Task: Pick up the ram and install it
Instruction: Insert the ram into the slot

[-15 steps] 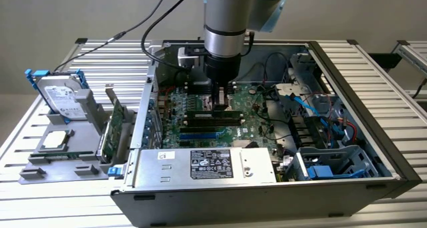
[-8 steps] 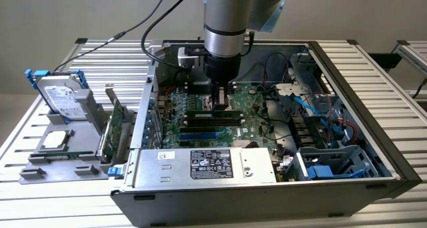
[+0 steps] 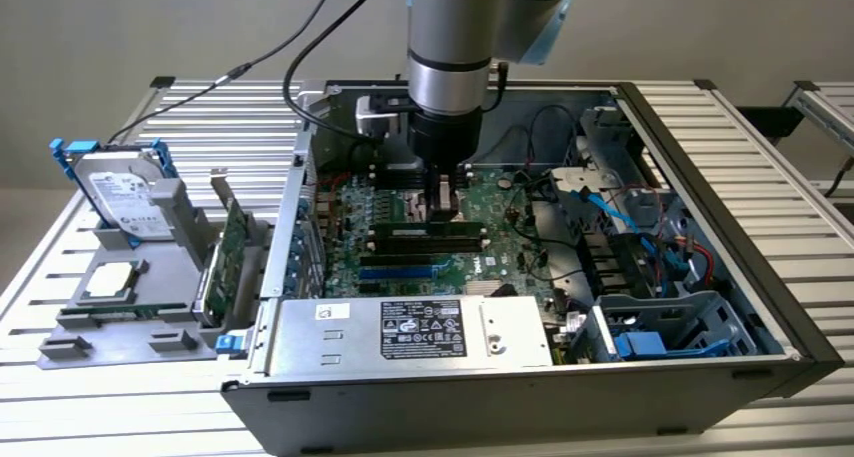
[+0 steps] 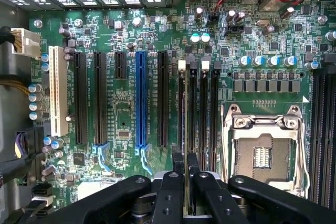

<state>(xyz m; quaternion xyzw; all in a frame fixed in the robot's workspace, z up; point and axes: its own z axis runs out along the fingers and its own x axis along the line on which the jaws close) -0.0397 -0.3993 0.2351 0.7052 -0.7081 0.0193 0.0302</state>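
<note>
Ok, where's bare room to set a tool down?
Bare silver slatted table on the camera side of the grey parts fixture, and beyond it beside the open black computer case. Crowded inside, where the gripper holds the thin green ram stick.

Arm [image 3: 454, 57] vertical, end effector [image 4: 185, 160] pinched narrow.

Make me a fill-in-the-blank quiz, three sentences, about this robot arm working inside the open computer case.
1. The gripper holds the ram over the green ____ inside the case.
2. Among the black ones, a single long expansion slot is coloured ____.
3. Outside the case, the hard drive stands on the exterior view's ____.

Missing words: motherboard; blue; left.
</note>
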